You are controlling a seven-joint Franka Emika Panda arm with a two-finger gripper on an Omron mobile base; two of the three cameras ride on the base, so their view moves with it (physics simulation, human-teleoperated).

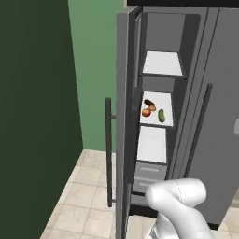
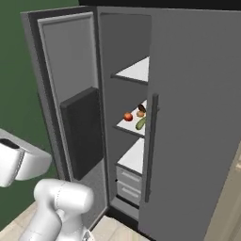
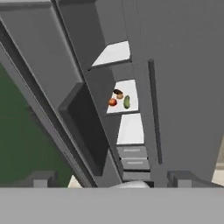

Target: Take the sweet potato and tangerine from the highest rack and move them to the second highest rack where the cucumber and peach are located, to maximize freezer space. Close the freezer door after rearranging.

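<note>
**Mia:** Brown and pale orange, the sweet potato and tangerine already lie on the second highest rack, far ahead of the fingers, close by the peach and cucumber.

**Ben:** So the highest rack is bare?

**Mia:** Yes. The fingers stand wide apart and hold nothing.

**Ben:** What is left?

**Mia:** Just shutting the freezer door, which hangs open beside the fingers.

Green wall left, beige tile floor, wider grey door shut.
</note>
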